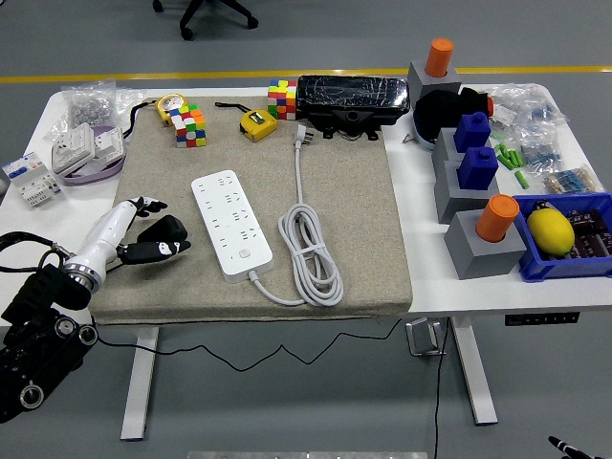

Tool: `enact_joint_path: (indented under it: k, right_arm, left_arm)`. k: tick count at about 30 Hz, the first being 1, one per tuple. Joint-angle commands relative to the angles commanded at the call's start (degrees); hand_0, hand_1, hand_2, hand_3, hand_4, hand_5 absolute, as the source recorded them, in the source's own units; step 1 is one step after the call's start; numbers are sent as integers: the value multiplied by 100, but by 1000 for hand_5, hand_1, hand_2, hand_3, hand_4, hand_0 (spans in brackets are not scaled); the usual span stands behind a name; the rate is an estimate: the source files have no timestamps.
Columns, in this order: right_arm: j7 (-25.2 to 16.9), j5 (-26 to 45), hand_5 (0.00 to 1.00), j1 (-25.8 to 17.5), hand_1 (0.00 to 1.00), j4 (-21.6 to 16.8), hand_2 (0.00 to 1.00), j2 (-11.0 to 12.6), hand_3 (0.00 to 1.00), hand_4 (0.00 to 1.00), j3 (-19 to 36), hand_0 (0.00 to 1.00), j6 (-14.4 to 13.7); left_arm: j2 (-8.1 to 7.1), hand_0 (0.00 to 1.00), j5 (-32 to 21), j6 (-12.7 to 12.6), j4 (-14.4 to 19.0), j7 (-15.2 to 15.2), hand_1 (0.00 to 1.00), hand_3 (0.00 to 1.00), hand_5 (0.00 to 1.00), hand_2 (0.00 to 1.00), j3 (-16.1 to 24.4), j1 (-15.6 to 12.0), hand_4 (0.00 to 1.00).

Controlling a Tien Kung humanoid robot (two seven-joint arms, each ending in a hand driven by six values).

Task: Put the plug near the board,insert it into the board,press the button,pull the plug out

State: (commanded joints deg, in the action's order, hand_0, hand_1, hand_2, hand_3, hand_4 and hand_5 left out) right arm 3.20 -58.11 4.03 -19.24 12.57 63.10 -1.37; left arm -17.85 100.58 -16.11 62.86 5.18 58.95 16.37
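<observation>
Plug (303, 137) lies near board (230, 224), ungrasped | left robot hand (153, 234) is held loosely spread, empty | plug body should be gripped, not cord (308, 251)

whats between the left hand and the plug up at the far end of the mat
In the head view, the white power strip lies on the mat between the left hand and the plug.

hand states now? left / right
Left hand: open, holding nothing, over the mat's left edge beside the power strip.
Right hand: only a fingertip in view.
</observation>
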Motion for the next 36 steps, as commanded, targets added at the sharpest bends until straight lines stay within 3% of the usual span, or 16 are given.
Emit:
enact_joint_path:
  k: [4, 5, 10, 11, 16, 17, 22, 23, 28, 29, 36]
  right_arm:
    - [-3, 4, 563, 6, 649, -3, 646, 2, 569, 992, -10, 651, 0]
    - [-7, 5, 563, 10, 648, -7, 646, 2, 570, 992, -10, 651, -3]
    - [-16, 0, 563, 6, 648, -33, 646, 11, 570, 992, -10, 651, -12]
    - [-18, 1, 562, 5, 647, -34, 645, 12, 569, 991, -12, 650, -13]
    - [-17, 13, 562, 7, 647, -27, 645, 12, 569, 991, -16, 650, -14]
    - [-19, 12, 562, 6, 647, -29, 645, 13, 569, 991, -18, 651, -14]
    - [-18, 14, 562, 10, 647, -30, 645, 15, 569, 991, -19, 651, -13]
    - [-18, 14, 559, 11, 647, -31, 645, 15, 569, 990, -19, 650, -13]
    - [-23, 8, 559, 9, 647, -36, 645, 13, 569, 990, -6, 650, -16]
    - [-23, 7, 559, 7, 649, -36, 644, 13, 568, 989, -4, 650, -16]
    - [-24, 1, 558, -2, 647, -28, 644, 19, 567, 988, 0, 650, -20]
  left_arm:
    - [20, 761, -26, -26, -63, 33, 700, 630, 175, 590, -22, 39, 998]
    - [31, 734, -54, -47, -105, 46, 640, 576, 119, 545, -34, 63, 998]
    - [54, 734, -163, -164, -208, 36, 640, 576, 119, 545, -61, 124, 998]
    - [57, 692, -196, -201, -220, 24, 546, 557, 54, 527, -64, 132, 909]
    - [64, 692, -343, -353, -250, -49, 546, 557, 54, 527, -88, 172, 909]
    - [66, 573, -361, -370, -252, -53, 475, 555, 2, 516, -93, 177, 742]
    - [80, 573, -367, -375, -262, -12, 475, 555, 2, 516, -155, 201, 742]
    - [83, 492, -370, -372, -261, -7, 448, 544, 2, 505, -161, 201, 715]
    - [89, 492, -333, -318, -181, 44, 448, 544, 2, 505, -163, 198, 715]
    - [87, 416, -320, -331, -151, 32, 405, 527, 2, 466, -155, 193, 703]
    - [70, 406, -383, -541, 82, -245, 396, 522, 2, 451, -116, 221, 701]
